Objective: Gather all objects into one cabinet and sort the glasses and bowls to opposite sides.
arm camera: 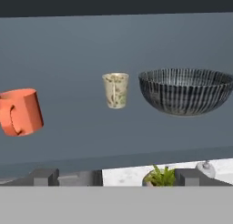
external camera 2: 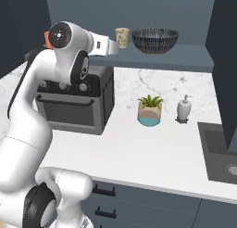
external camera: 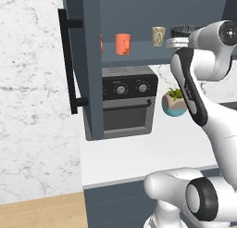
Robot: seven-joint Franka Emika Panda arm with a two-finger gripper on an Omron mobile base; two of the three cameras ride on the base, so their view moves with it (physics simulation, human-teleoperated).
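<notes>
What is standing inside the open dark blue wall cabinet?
On its shelf stand an orange cup, a beige patterned cup and a wide dark bowl. The door hides most of another orange cup.

Counts, cabinet shelf: 2 orange cups – one full [external camera: 122, 44], one a sliver behind the door edge [external camera: 101, 43]. 1 beige patterned cup [arm camera: 115, 89]. 1 dark patterned bowl [arm camera: 186, 90]. That makes 3 cups, 1 bowl.

On the white surface [external camera 2: 139, 143]: 1 toaster oven [external camera: 129, 102] with 2 knobs showing in the left base view, 1 plant pot [external camera 2: 150, 110], 1 soap dispenser [external camera 2: 184, 108].

1 open cabinet door [external camera: 82, 65] with 1 black bar handle [external camera: 68, 67]. 1 sink [external camera 2: 220, 150]. 2 drawer pulls [external camera 2: 104, 190] below.
</notes>
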